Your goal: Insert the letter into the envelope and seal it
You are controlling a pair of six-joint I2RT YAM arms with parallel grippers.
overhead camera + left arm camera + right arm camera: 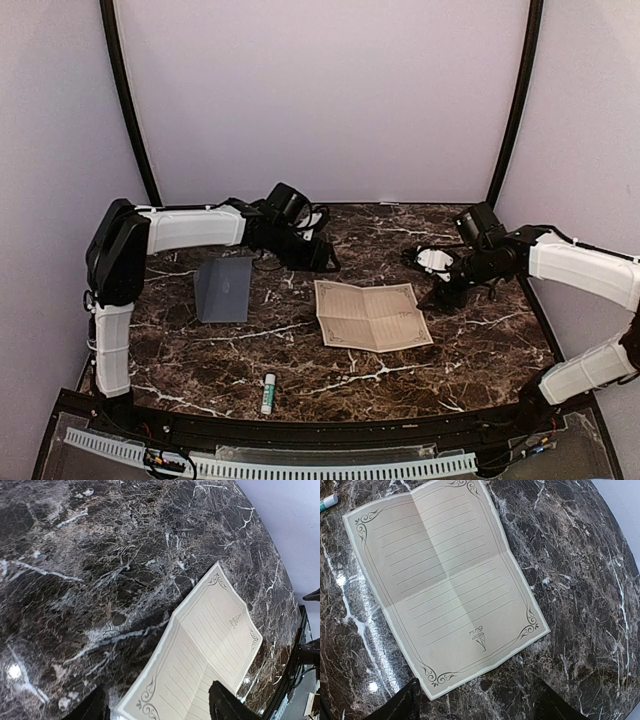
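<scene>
Left tool [326, 263] near letter [372, 315] corner

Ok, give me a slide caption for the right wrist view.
Unfolded cream letter lying on the marble table, open right pincer poised over it.

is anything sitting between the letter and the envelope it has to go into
Nothing visible. Bare tabletop separates the letter from the envelope; the glue stick lies nearer the front edge, off that path.

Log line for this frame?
letter flat, unfolded | envelope apart from letter | left tool open | right tool open | nothing held
</scene>
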